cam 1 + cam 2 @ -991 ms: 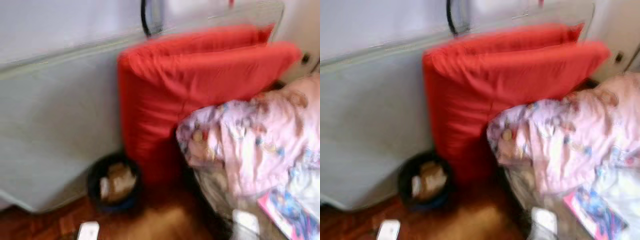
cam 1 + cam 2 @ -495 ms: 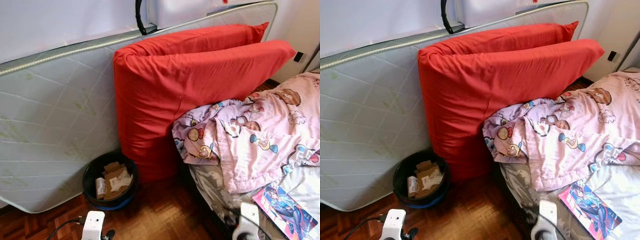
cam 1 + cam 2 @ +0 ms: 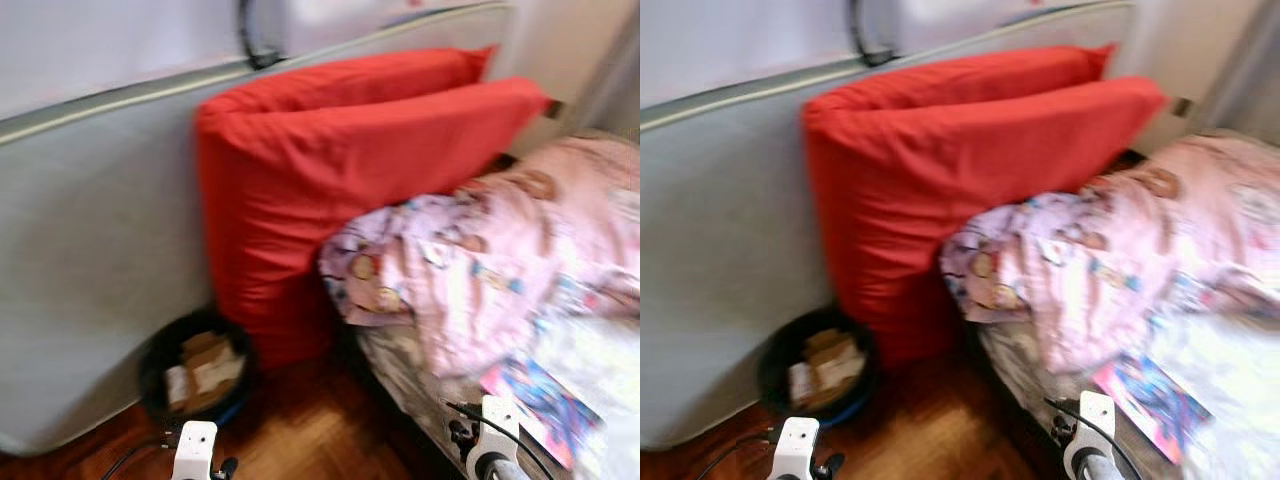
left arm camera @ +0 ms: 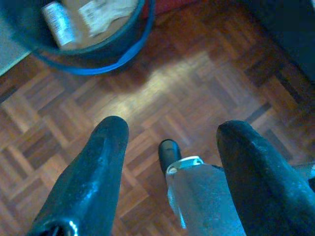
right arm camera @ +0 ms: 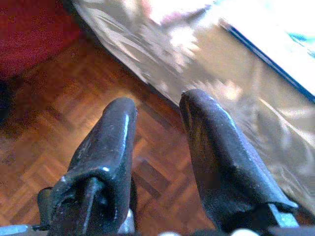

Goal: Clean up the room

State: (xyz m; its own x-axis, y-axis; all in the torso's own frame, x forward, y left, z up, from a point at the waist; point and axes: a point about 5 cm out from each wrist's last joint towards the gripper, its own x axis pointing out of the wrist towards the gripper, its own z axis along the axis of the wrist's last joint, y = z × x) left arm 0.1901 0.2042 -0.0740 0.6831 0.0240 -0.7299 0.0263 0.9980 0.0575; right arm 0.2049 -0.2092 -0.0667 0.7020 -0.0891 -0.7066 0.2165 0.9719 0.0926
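The left gripper [image 4: 170, 147] is hanging over a parquet floor [image 4: 206, 83], its two black fingers [image 4: 98, 172] standing wide apart with nothing between them. Beyond the fingertips a dark bin [image 4: 93, 44] with a blue base is sitting on the wood — cardboard scraps [image 4: 106, 12] are lying inside it.

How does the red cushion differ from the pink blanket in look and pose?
The red cushion is one plain colour; the pink blanket is printed with small cartoon figures. The red cushion stands upright, leaning against the pale mattress; the pink blanket lies crumpled on the bed, its edge hanging toward the floor. The cushion looks smooth and taut, the blanket wrinkled. Both are soft fabric, and they appear to touch.
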